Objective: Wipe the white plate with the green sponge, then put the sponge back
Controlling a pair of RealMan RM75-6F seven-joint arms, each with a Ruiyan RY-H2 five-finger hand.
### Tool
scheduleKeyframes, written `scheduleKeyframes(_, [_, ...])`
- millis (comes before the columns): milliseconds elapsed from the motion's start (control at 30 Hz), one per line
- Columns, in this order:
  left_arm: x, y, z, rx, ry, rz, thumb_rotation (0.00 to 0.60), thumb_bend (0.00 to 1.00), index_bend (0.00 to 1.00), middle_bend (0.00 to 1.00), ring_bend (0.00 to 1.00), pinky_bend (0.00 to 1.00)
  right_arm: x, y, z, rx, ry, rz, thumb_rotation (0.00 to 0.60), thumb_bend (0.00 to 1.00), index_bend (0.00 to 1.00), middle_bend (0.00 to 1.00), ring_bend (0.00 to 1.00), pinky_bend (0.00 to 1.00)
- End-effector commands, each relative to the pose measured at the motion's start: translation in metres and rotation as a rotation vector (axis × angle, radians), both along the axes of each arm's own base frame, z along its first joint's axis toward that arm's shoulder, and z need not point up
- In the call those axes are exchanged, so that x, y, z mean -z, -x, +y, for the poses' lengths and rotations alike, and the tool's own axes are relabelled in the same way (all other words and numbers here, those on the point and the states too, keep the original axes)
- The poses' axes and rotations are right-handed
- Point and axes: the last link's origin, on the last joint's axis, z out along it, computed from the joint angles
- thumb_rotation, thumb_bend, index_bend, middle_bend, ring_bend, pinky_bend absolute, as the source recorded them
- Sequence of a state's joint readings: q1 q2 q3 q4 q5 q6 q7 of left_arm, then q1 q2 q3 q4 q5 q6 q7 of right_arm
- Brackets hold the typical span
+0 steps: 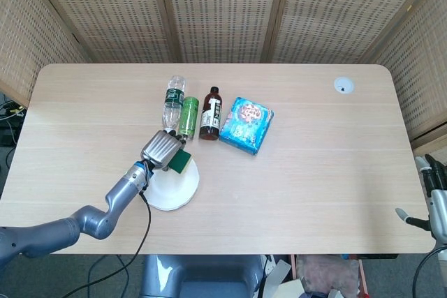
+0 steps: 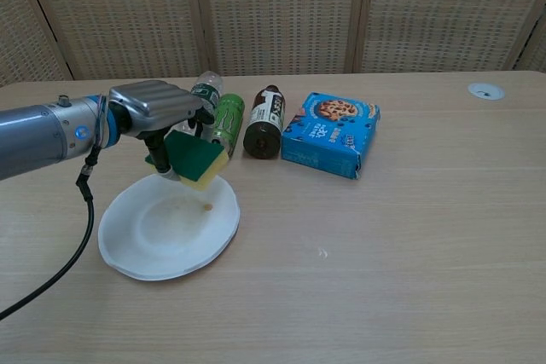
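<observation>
your left hand (image 2: pixel 156 106) grips the sponge (image 2: pixel 196 159), tilted, clear above the plate's (image 2: pixel 141 249) far rim. your right hand (image 1: pixel 434 200) is barely in frame; can't tell its fingers.

Right hand (image 1: pixel 434 197): cut off at lower right edge of head view, finger pose unreadable; not in chest view. Left hand (image 2: pixel 153 106) covers the top of the sponge (image 2: pixel 195 159) and hides its own fingertips in head view. Left arm runs off the left edge in both. Water bottle (image 2: pixel 203 91) partly behind the hand in chest view. Bottle and can labels too small to read.
</observation>
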State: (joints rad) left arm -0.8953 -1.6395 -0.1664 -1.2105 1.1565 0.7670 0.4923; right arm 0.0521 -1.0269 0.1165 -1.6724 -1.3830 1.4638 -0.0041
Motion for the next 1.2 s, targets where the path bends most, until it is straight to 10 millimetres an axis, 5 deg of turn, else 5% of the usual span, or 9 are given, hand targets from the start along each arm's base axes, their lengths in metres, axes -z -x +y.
scheduleKeyframes(33, [-0.001, -0.003, 0.001, -0.007, 0.011, 0.031, 0.6, 0.19, 0.56, 0.4, 0.29, 0.46, 0.001, 0.0, 0.0, 0.0, -0.002, 0.003, 0.6, 0.0, 0.02, 0.0, 0.0, 0.0])
scheduleKeyframes(733, [0.048, 0.005, -0.007, 0.002, 0.014, 0.352, 0.6, 0.22, 0.56, 0.4, 0.29, 0.46, -0.001, 0.002, -0.003, 0.007, 0.001, -0.006, 0.6, 0.0, 0.02, 0.0, 0.0, 0.0])
scheduleKeyframes(1000, [0.048, 0.005, -0.011, 0.014, 0.01, 0.394, 0.6, 0.22, 0.56, 0.4, 0.29, 0.46, -0.002, 0.001, -0.002, 0.002, 0.003, -0.011, 0.6, 0.0, 0.02, 0.0, 0.0, 0.0])
scheduleKeyframes(1200, [0.023, -0.01, -0.008, 0.003, -0.021, 0.281, 0.6, 0.23, 0.57, 0.41, 0.29, 0.46, -0.002, -0.001, 0.0, -0.006, 0.005, -0.014, 0.6, 0.0, 0.02, 0.0, 0.0, 0.0])
